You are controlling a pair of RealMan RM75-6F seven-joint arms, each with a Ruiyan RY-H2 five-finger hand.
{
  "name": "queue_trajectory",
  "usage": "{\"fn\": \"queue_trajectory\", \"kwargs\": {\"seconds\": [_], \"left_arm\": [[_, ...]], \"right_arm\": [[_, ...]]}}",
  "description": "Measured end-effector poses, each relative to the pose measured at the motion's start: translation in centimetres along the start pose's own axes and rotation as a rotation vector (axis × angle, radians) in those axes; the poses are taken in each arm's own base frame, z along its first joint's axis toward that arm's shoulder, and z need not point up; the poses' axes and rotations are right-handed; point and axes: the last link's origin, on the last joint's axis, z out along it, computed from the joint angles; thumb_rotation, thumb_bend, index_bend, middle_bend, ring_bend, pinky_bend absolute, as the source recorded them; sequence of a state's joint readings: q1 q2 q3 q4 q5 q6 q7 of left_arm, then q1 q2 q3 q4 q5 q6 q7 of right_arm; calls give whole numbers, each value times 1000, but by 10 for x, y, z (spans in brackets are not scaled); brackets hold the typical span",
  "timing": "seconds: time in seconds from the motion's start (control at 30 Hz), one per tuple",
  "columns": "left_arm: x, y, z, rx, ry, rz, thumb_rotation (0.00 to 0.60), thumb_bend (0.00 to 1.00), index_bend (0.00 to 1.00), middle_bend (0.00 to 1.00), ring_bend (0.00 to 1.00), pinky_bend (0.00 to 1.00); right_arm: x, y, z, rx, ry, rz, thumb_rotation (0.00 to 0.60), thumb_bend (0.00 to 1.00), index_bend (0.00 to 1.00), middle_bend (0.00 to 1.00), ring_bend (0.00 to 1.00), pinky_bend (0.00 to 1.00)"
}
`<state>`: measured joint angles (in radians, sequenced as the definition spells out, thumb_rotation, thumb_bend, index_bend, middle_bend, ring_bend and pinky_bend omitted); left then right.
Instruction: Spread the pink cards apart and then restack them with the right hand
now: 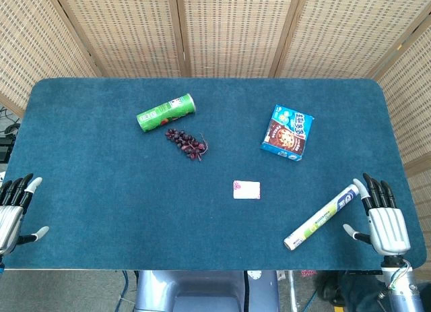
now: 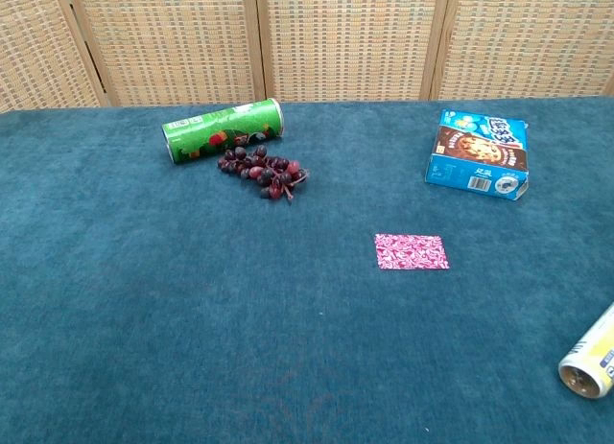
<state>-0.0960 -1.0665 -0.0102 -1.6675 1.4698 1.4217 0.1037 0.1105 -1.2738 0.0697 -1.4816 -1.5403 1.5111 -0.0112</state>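
The pink cards [image 1: 246, 189] lie as one neat stack on the blue table, a little right of centre; in the chest view the pink cards [image 2: 412, 251] show a patterned pink face. My right hand [image 1: 384, 216] is held above the table's near right edge, fingers straight and apart, holding nothing, well to the right of the cards. My left hand [image 1: 15, 209] is held above the near left edge, also open and empty. Neither hand shows in the chest view.
A white and yellow tube [image 1: 321, 217] lies diagonally between the cards and my right hand. A blue cookie box [image 1: 287, 132] sits behind the cards. A green can [image 1: 166, 112] and a bunch of dark grapes [image 1: 186, 143] lie at the far left.
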Motion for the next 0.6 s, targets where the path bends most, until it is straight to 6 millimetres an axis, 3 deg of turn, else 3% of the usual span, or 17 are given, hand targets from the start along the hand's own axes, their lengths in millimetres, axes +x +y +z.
{"fn": "queue_trajectory", "kwargs": {"seconds": [0.33, 0.43, 0.53, 0.6], "left_arm": [[-1, 0, 0, 2, 2, 4, 600, 47, 0, 0, 0, 0], [-1, 0, 1, 5, 1, 2, 600, 47, 0, 0, 0, 0], [-1, 0, 2, 9, 0, 4, 600, 46, 0, 0, 0, 0], [-1, 0, 2, 6, -1, 4, 600, 47, 0, 0, 0, 0]], "right_arm": [[-2, -1, 0, 8, -17, 3, 600, 105, 0, 0, 0, 0], [-3, -3, 1, 17, -20, 7, 600, 153, 0, 0, 0, 0], [-5, -7, 5, 36, -26, 17, 600, 401, 12, 0, 0, 0], [-8, -15, 14, 88, -37, 17, 600, 721, 64, 21, 0, 8]]}}
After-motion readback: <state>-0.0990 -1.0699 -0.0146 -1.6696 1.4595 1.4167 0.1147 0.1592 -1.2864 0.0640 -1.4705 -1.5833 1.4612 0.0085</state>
